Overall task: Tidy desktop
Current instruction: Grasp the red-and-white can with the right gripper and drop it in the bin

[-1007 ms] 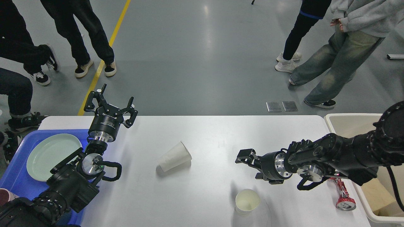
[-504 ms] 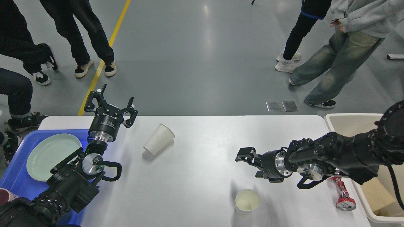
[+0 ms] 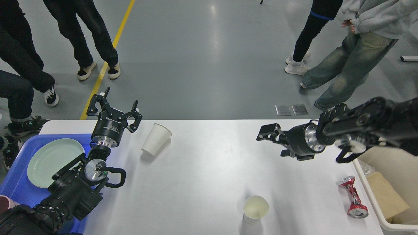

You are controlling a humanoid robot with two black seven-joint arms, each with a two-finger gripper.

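The desktop (image 3: pixel 209 169) is a wide white tabletop. A white paper cup (image 3: pixel 156 139) lies tipped on its side near the far left, just right of my left gripper. A second paper cup (image 3: pixel 255 209) stands upright near the front edge. A crushed red can (image 3: pixel 354 197) lies at the front right. My left gripper (image 3: pixel 117 101) is open and empty, pointing away over the far edge. My right gripper (image 3: pixel 271 144) is raised over the far right of the desktop, points left, stands open and holds nothing.
A blue tray (image 3: pixel 16 186) at the left holds a pale green plate (image 3: pixel 54 161). A beige bin (image 3: pixel 375 209) stands past the right edge with brown scraps inside. Several people stand on the grey floor beyond the table.
The tipped paper cup has moved from the middle of the desktop to the far left, close to my left gripper. My right arm has risen and drawn back toward the far right. The left arm is still.
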